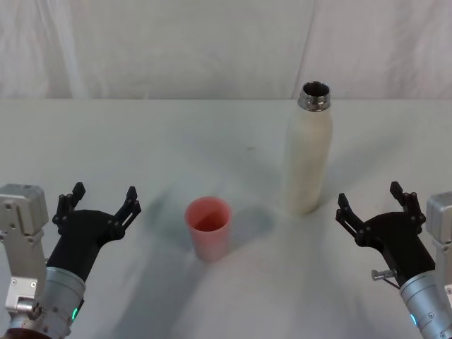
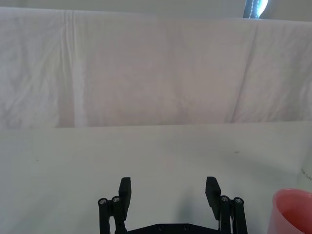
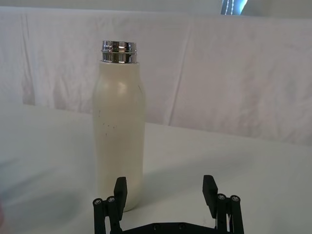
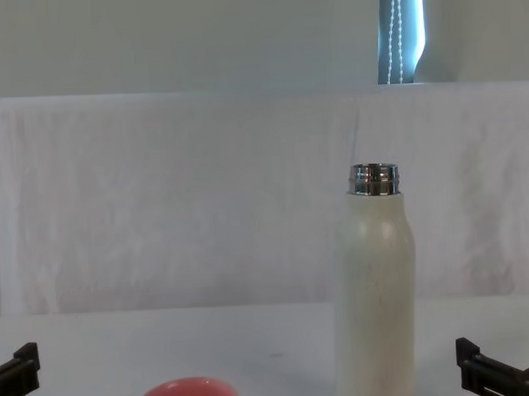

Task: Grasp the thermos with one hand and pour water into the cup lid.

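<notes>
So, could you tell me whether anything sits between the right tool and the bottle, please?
Nothing visible does. The right tool hovers open just right of the bottle, with bare table between them. The pink cup stands on the bottle's other side, towards the open left tool.

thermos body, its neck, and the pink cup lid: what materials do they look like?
Thermos body: matte cream coating, faintly speckled, likely painted metal. Its neck: bare polished steel, mirror-bright with ridged bands. Cup lid: salmon-pink, smooth, dull, with a rounded rim; probably plastic, though silicone can't be ruled out.
</notes>
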`<state>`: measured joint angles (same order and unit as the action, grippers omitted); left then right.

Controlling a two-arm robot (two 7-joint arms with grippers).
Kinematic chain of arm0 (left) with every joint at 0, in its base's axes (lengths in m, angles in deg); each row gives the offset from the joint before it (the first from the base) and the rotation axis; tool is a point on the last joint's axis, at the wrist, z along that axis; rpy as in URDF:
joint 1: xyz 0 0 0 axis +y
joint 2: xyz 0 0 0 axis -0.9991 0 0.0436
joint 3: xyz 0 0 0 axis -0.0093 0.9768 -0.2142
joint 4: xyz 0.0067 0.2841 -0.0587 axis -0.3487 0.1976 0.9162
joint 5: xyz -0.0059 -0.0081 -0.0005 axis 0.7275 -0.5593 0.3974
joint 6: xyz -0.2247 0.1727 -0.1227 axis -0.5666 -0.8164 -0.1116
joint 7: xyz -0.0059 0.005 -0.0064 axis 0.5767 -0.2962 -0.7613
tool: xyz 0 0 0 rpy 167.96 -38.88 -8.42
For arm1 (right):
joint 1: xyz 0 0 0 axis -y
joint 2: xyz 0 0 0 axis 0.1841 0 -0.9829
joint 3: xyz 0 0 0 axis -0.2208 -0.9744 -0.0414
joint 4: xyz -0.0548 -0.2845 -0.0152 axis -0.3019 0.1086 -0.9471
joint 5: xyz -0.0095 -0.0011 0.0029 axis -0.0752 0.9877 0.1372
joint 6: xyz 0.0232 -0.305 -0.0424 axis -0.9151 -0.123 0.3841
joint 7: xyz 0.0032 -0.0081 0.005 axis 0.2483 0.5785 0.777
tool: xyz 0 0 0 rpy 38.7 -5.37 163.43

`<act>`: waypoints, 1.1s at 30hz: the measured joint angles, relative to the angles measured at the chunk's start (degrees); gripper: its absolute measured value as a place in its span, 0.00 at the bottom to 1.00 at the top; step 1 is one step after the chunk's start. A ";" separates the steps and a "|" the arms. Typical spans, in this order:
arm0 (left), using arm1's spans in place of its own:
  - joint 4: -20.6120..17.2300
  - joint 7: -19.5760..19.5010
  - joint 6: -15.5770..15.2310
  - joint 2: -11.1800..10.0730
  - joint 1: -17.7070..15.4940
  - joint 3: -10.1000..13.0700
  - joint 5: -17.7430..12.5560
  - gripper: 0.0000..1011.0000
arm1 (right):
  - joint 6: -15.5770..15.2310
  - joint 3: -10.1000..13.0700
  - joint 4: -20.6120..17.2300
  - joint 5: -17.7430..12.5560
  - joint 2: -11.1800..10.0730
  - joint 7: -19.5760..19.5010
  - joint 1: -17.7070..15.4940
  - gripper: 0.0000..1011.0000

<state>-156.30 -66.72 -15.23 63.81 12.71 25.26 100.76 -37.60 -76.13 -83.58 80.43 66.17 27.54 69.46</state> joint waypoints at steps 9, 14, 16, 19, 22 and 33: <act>0.00 0.00 0.00 0.00 0.00 0.00 0.00 0.99 | -0.17 0.15 0.00 0.15 0.17 0.54 0.00 0.99; 0.00 0.00 0.00 0.00 0.00 0.00 0.00 0.99 | -1.11 0.33 -0.25 0.50 0.73 2.39 0.25 0.99; 0.00 0.00 0.00 0.00 0.00 0.00 0.00 0.99 | -1.46 0.28 -0.25 0.76 0.98 3.15 0.54 0.99; 0.00 0.00 0.00 0.00 0.00 0.00 0.00 0.99 | -1.71 0.20 -0.21 1.09 1.28 3.89 0.94 0.99; 0.00 0.00 0.00 0.00 0.00 0.00 0.00 0.99 | -1.83 0.24 0.13 1.30 1.78 4.67 1.43 0.99; 0.00 0.00 0.00 0.00 0.00 0.00 0.00 0.99 | -3.03 0.57 3.01 1.60 3.67 8.07 4.55 0.99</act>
<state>-156.29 -66.72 -15.23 63.82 12.71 25.26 100.76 -40.62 -75.56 -80.57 82.04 69.84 35.61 74.01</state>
